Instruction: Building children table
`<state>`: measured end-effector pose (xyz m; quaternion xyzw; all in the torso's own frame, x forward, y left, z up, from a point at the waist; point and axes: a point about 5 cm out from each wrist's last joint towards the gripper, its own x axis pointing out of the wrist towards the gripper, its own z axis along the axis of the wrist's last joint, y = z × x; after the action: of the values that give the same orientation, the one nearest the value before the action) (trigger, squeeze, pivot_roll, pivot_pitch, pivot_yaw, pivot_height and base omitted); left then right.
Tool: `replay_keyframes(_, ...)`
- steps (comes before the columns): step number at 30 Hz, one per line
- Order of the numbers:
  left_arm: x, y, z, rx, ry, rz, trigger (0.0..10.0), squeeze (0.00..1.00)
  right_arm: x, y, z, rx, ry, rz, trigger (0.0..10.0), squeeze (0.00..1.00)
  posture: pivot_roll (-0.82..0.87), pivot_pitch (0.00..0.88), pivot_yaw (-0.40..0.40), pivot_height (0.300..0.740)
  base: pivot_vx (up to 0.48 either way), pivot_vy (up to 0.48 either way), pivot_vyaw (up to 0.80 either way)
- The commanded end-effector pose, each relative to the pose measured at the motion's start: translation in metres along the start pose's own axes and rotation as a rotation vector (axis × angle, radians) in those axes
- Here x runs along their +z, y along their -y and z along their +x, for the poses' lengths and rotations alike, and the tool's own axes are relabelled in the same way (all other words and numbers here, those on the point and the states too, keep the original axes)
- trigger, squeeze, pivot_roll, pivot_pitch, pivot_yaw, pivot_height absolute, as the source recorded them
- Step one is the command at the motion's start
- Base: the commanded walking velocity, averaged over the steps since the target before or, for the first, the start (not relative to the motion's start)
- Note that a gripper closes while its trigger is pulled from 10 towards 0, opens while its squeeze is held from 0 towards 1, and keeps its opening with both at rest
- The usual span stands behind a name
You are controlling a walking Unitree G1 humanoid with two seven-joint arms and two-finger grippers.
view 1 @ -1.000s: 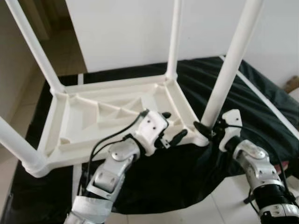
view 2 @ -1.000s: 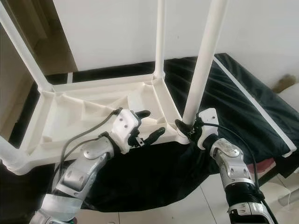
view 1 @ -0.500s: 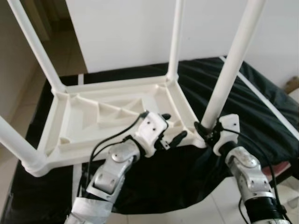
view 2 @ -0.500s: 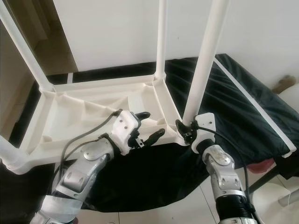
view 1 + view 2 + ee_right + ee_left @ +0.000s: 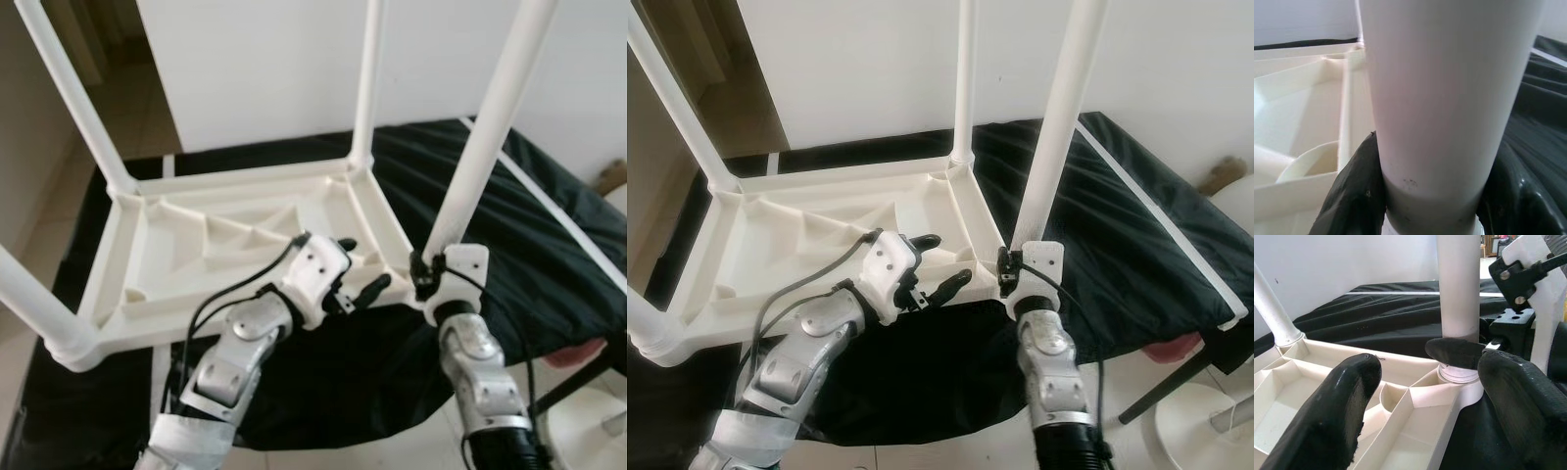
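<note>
A white plastic children's table (image 5: 196, 245) lies upside down on a black cloth, with its legs pointing up. My right gripper (image 5: 423, 279) is shut on the near right leg (image 5: 485, 137) right at its base, where it enters the corner socket. In the right wrist view the leg (image 5: 1440, 98) stands between the two black fingers (image 5: 1352, 200). My left gripper (image 5: 364, 262) is open and hovers over the table's near rim, just left of that corner. Its wrist view looks past its fingers (image 5: 1337, 416) at the leg's base (image 5: 1458, 298).
The other legs stand at the far left (image 5: 73, 98), far right (image 5: 367, 88) and near left (image 5: 29, 294). The black cloth (image 5: 549, 225) hangs over a low surface edge towards me. Below it is tiled floor, with a round white object (image 5: 1215, 421) at the right.
My right forearm has swung left, coming in under the leg, with its gripper staying around the leg's base. The left arm and the table have hardly moved.
</note>
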<state>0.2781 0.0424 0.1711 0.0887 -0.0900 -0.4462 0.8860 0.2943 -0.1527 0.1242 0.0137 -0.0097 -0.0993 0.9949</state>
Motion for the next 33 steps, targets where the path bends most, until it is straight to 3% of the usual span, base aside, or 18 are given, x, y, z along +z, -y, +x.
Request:
replay_keyframes(1, -0.001, 0.0, 0.0, 0.003, -0.006, -0.008, 10.0, 0.0, -0.017, 0.014, -0.003, -0.151, -0.099, -0.016, 10.0, 0.0, -0.01, 0.001, 0.014, 0.74, 0.0, 0.0, 0.0)
replay_keyframes(3, -0.001, 0.0, 0.0, 0.003, -0.006, -0.008, 10.0, 0.0, -0.017, 0.014, -0.003, -0.151, -0.099, -0.016, 10.0, 0.0, -0.01, 0.001, 0.014, 0.74, 0.0, 0.0, 0.0)
replay_keyframes(5, 0.0, -0.001, 0.001, 0.009, -0.002, -0.008, 10.0, 0.0, -0.014, -0.003, -0.004, -0.133, -0.101, 0.026, 10.0, 0.0, -0.01, 0.0, 0.014, 0.74, 0.0, 0.0, 0.0)
replay_keyframes(15, 0.001, -0.001, 0.003, 0.011, 0.004, -0.008, 10.0, 0.0, 0.003, -0.021, -0.007, -0.019, 0.004, 0.035, 10.0, 0.0, -0.01, 0.0, 0.008, 0.74, 0.0, 0.0, 0.0)
replay_keyframes(16, 0.001, -0.001, 0.003, 0.011, 0.005, -0.007, 10.0, 0.0, 0.005, -0.021, -0.007, -0.009, 0.017, 0.033, 10.0, 0.06, -0.01, 0.0, 0.007, 0.74, 0.0, 0.0, 0.0)
replay_keyframes(17, 0.001, -0.001, 0.003, 0.011, 0.005, -0.007, 10.0, 0.0, 0.005, -0.021, -0.007, -0.009, 0.017, 0.033, 10.0, 0.06, -0.01, 0.0, 0.007, 0.74, 0.0, 0.0, 0.0)
replay_keyframes(18, 0.001, -0.001, 0.003, 0.011, 0.005, -0.006, 10.0, 0.0, 0.007, -0.022, -0.006, -0.005, 0.024, 0.032, 10.0, 1.0, -0.01, 0.0, 0.007, 0.74, 0.0, 0.0, 0.0)
replay_keyframes(26, 0.002, 0.0, 0.002, 0.005, 0.008, -0.007, 10.0, 0.0, 0.016, -0.011, -0.01, 0.064, 0.085, 0.054, 10.0, 1.0, -0.01, 0.0, 0.012, 0.74, 0.0, 0.0, 0.0)
replay_keyframes(33, -0.003, 0.0, -0.003, -0.007, -0.011, -0.001, 10.0, 0.0, 0.015, 0.018, -0.014, 0.189, 0.116, 0.037, 10.0, 1.0, -0.02, 0.0, 0.019, 0.74, 0.0, 0.0, 0.0)
